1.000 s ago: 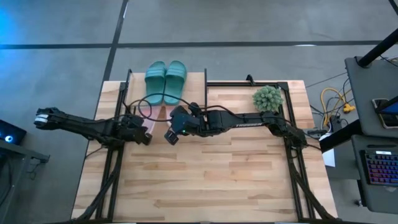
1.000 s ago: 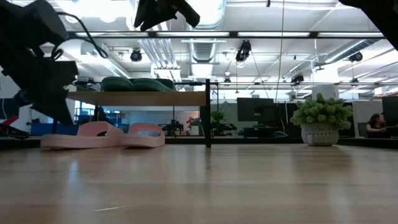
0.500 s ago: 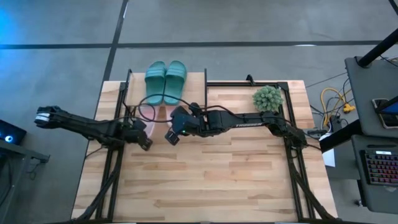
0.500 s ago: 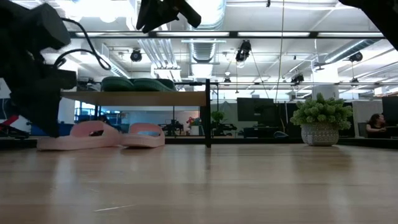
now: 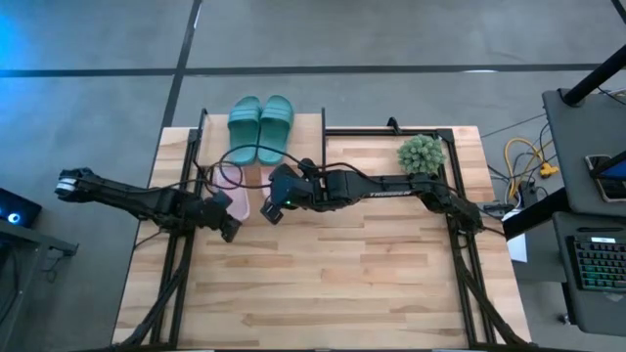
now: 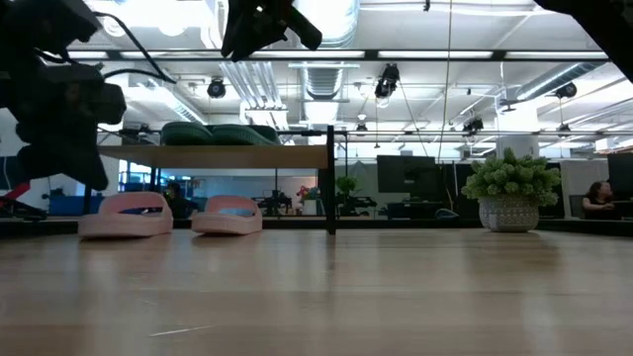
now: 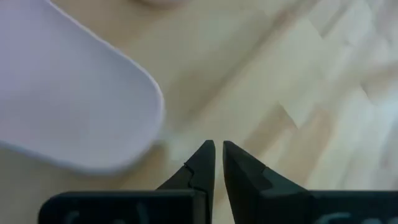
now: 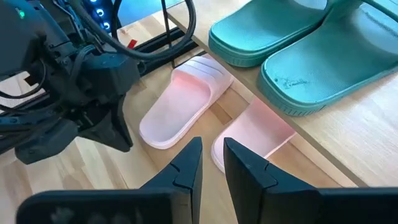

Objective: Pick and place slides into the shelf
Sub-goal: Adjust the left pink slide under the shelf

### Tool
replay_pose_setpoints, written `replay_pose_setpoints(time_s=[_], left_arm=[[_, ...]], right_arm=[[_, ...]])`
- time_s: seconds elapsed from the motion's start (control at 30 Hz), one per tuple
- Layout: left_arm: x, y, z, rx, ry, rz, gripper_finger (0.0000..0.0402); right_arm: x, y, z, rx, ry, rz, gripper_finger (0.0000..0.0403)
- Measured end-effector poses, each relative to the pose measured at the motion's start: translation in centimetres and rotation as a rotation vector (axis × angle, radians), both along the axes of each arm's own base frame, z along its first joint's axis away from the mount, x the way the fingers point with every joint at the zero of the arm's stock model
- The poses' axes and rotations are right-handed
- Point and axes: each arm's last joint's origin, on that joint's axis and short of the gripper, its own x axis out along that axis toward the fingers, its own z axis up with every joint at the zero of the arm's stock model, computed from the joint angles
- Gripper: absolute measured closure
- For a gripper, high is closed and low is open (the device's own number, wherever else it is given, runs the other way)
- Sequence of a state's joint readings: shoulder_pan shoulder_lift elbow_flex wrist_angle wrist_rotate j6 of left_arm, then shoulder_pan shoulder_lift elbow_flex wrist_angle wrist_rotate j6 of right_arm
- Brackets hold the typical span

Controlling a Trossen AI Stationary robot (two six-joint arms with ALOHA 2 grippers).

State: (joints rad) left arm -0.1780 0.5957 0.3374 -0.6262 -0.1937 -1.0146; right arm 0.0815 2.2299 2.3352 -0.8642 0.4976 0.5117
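The teal slides (image 5: 260, 127) lie side by side on the shelf's wood top board (image 8: 348, 143). The two pink slides (image 8: 183, 102) (image 8: 255, 134) lie on the table under that board, heels toward the near edge; the low view shows them (image 6: 127, 215) (image 6: 229, 214) beneath the shelf (image 6: 227, 156). My left gripper (image 7: 217, 152) is shut, low over the table just near of the left pink slide's heel (image 7: 81, 112), apart from it. My right gripper (image 8: 212, 152) is slightly open and empty, raised above the pink slides (image 5: 274, 208).
A fuzzy green plant in a pot (image 5: 421, 154) stands at the table's far right. The shelf's black frame posts (image 6: 330, 178) stand around the pink slides. Bare wood tabletop (image 5: 333, 284) spreads toward the near edge.
The left pink slide has turned on the table, from lying a little aslant to pointing under the shelf, and now sits apart from the other pink slide. My left gripper has drawn back a little toward the near edge.
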Motion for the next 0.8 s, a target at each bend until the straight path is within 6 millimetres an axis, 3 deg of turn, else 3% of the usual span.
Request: replay_pose_setpoints(time_s=[0.17, 0.37, 0.53, 0.8], left_arm=[[0.0, -0.3, -0.7, 0.001, 0.054, 0.006, 0.0385], [0.4, -0.4, -2.9, 0.013, 0.209, 0.055, 0.0385], [0.4, -0.2, -4.0, 0.042, 0.268, 0.177, 0.0385], [-0.7, 0.5, -4.1, 0.139, 0.299, 0.395, 0.0385]], right_arm=[[0.0, -0.3, 0.0, -0.007, 0.006, 0.005, 0.0344], [0.0, -0.6, -0.1, -0.025, 0.02, 0.014, 0.0344], [0.0, -0.6, -0.1, -0.033, 0.025, 0.021, 0.0344], [-0.3, -0.6, -0.4, -0.036, 0.081, 0.023, 0.0344]])
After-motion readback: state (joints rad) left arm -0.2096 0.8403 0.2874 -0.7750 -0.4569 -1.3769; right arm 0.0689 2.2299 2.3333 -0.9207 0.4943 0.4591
